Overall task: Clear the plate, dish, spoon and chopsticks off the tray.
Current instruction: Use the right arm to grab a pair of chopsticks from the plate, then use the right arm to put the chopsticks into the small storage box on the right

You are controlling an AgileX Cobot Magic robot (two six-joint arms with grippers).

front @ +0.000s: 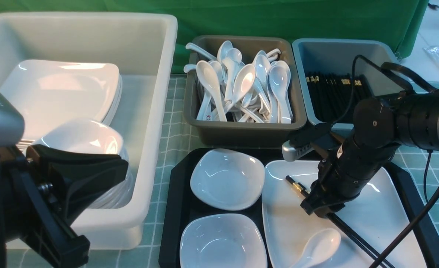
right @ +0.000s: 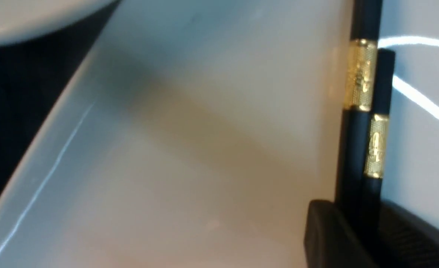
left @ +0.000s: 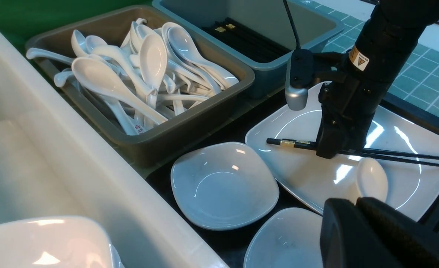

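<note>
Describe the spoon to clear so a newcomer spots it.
On the black tray, find the large white plate at its right. The spoon lies alone on its near part beside the chopsticks, not heaped in the brown bin.

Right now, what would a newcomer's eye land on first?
The right gripper, its jaws closed around the black chopsticks, sits low over the big white plate on the right side of the tray. Next is the brown bin heaped with white spoons, just behind the tray.
</note>
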